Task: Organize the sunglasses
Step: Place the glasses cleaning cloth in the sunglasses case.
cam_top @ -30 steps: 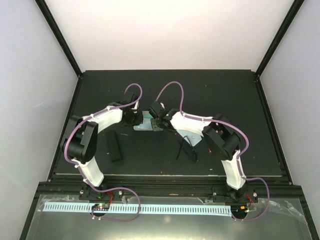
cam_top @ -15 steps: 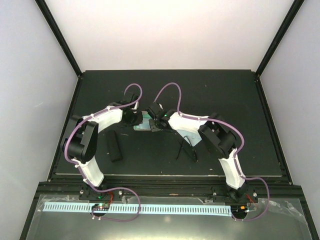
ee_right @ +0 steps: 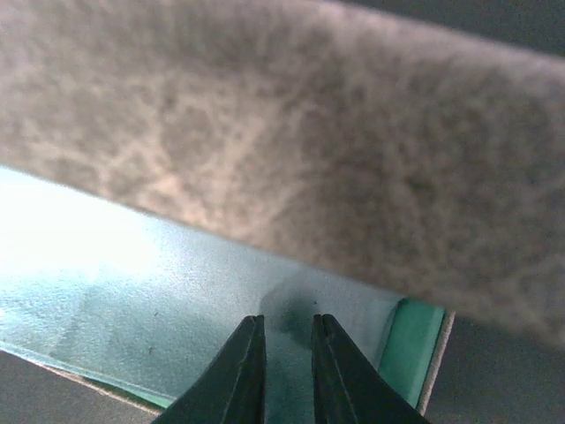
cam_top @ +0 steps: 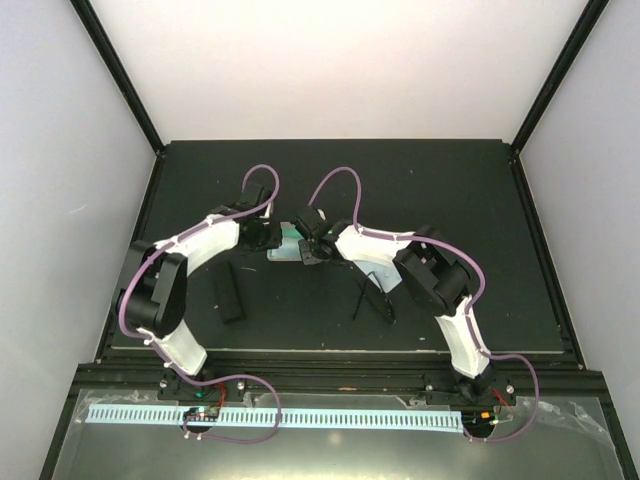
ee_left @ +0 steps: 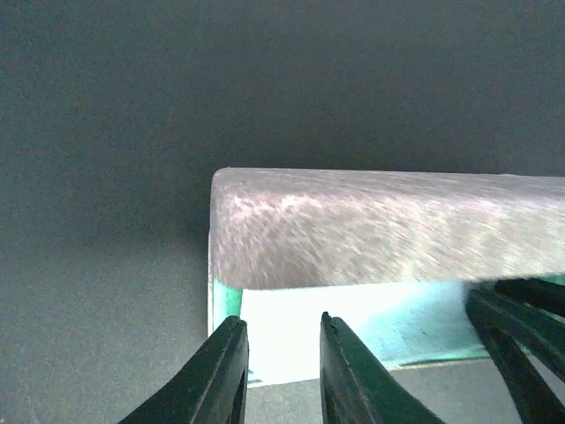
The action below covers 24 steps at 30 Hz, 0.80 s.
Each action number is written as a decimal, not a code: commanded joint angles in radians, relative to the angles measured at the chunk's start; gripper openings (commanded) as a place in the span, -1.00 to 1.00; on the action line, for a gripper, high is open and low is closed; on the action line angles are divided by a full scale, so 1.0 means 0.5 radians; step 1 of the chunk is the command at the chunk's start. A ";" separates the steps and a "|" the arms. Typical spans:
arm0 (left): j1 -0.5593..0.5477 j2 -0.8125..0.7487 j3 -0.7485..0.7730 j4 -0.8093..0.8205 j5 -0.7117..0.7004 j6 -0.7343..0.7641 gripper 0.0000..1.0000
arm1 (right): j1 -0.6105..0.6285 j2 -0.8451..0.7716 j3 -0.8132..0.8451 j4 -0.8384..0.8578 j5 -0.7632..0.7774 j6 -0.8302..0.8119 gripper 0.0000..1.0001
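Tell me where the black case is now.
In the top view, the black case lies on the table, left of centre, just right of the left arm.

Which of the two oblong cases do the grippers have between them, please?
The beige case with the turquoise lining, between the left gripper and right gripper; the black case lies alone, further left.

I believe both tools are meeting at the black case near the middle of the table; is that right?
Not quite. The left tool and right tool are meeting at the beige case, which shows light blue inside. The black case lies apart, to their left and nearer the front edge. The top view shows both cases, and each wrist view shows the beige one close up.
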 commanded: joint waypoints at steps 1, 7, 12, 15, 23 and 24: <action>0.011 -0.160 -0.086 0.121 0.082 -0.036 -0.64 | -0.005 -0.090 0.030 0.041 0.034 0.020 -0.63; 0.004 -0.093 -0.245 0.431 0.263 -0.121 -0.85 | -0.004 -0.123 -0.027 0.121 0.001 0.022 -0.65; -0.010 -0.023 -0.329 0.657 0.254 -0.199 -0.88 | -0.004 -0.095 -0.035 0.158 0.001 0.032 -0.69; -0.014 0.017 -0.349 0.711 0.166 -0.217 -0.88 | -0.005 -0.095 -0.056 0.200 0.015 0.038 -0.71; -0.023 0.089 -0.416 0.715 -0.084 -0.253 -0.89 | -0.004 -0.028 -0.112 0.258 0.090 0.078 -0.73; -0.023 0.096 -0.418 0.705 -0.108 -0.257 -0.89 | -0.006 -0.021 -0.123 0.266 0.112 0.087 -0.73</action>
